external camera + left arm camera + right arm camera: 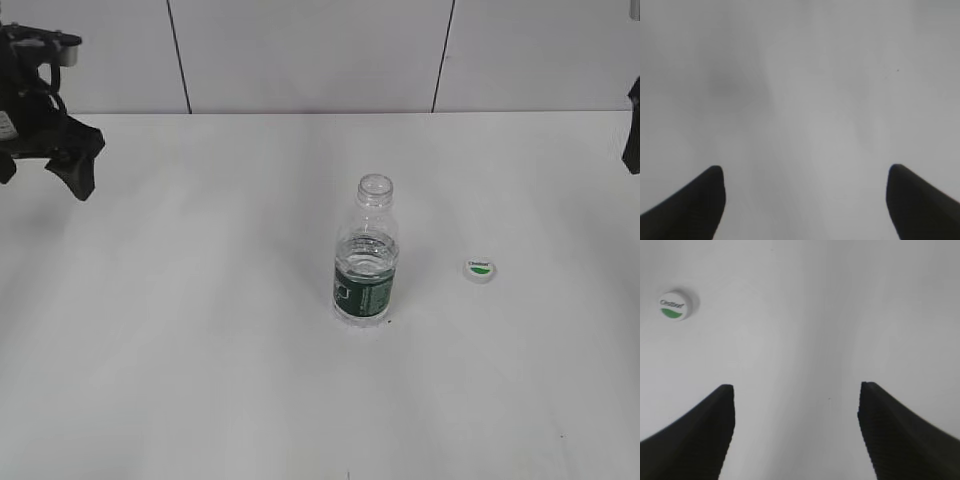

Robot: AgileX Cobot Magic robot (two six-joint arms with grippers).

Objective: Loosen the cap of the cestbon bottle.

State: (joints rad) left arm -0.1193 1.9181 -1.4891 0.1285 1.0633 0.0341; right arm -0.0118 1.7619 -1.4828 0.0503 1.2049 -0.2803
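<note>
Both sets of fingers are spread wide and hold nothing: the left gripper [805,200] sees only bare bench [805,90], while the right gripper [795,430] has the cap [674,305] lying ahead and to its left. The cestbon bottle [366,255] stands open-necked between the two arms, well apart from both. The task looks finished, with both arms drawn back to the bench edges.

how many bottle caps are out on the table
1. The cap lies flat on the white table, logo up, to the right of the open cestbon bottle and apart from it. The right wrist view also shows it, upper left. No others visible.
</note>
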